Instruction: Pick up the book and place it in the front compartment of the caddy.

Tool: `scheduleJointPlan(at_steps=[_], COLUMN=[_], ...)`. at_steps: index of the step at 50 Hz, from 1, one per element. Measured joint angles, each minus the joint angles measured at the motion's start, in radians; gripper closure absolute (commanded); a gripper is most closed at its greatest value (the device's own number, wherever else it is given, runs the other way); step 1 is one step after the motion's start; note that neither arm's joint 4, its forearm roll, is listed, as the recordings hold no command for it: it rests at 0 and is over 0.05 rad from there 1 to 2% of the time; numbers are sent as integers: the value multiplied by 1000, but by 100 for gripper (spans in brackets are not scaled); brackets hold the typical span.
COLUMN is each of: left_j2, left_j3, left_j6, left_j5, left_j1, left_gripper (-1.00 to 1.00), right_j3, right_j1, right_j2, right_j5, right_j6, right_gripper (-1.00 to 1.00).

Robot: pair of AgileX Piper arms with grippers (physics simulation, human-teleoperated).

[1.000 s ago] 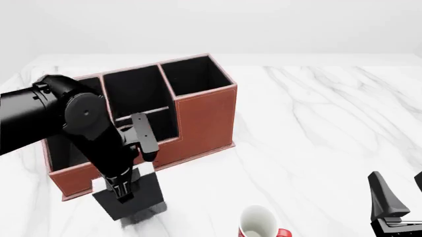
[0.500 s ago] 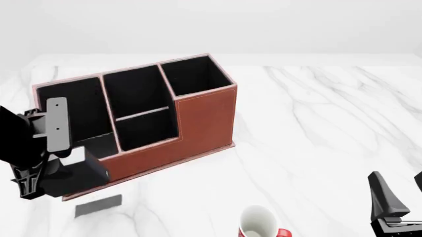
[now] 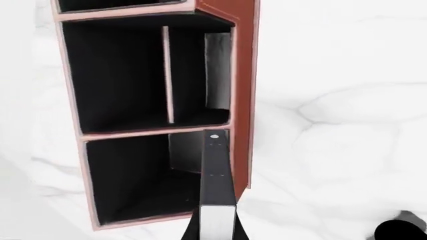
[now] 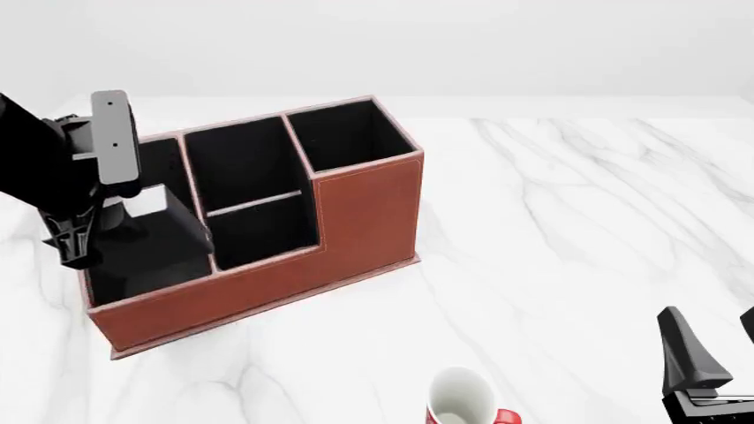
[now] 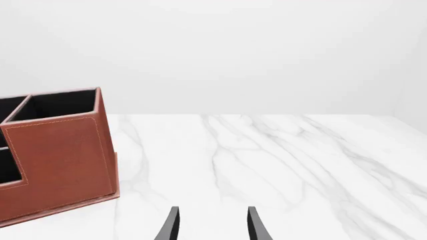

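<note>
Holding the book (image 4: 151,231) in the left gripper (image 4: 73,237), fingers pinched on its covers; the left wrist view shows it edge-on between them, white page edge toward the camera.

- Book position: over the wide large cell at the left end of the caddy (image 4: 365,212), not the target. Can't tell how far its lower edge sits below the rim, black cover on black lining.
- Target: I read the front compartment (image 4: 242,163) as the small low-walled cell in the middle section, across the low divider from its low-walled twin. From the book it lies to the right and farther from the arms, just over the partition wall.
- Axis: the book's long axis runs out along the fingers, roughly in line with the caddy's length, tipped rather than plumb. My read is that it needs to stand more upright to clear a small square cell.
- Arm: left has it and is adjacent. The right gripper (image 5: 212,227) is spread, empty, low at the near right, well apart from the caddy.
- Surface: white marble table (image 4: 566,221), open to the right. A white mug (image 4: 462,397) sits at the near edge, out of the path.
- Risk: catching the partition or divider on the way across.
</note>
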State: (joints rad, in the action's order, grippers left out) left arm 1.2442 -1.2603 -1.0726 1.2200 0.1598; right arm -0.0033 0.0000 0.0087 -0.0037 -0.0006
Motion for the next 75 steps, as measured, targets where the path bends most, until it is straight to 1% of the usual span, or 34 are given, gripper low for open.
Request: scheduleJointPlan(at_steps=[34,52,63,75], left_j2=[172,282,339,393], left_j3=[-257,-428,-486,-522], left_j6=[22,58,89,122], left_j5=[0,0,0,0], left_j1=[-2,47,73,93], left_gripper=[100,100,100,100], right_j3=[0,0,0,0], right_j1=[0,0,0,0], right_j2=[0,0,0,0], right_j5=[0,0,0,0], right_j6=[0,0,0,0], right_gripper=[-100,-100,-100,-100])
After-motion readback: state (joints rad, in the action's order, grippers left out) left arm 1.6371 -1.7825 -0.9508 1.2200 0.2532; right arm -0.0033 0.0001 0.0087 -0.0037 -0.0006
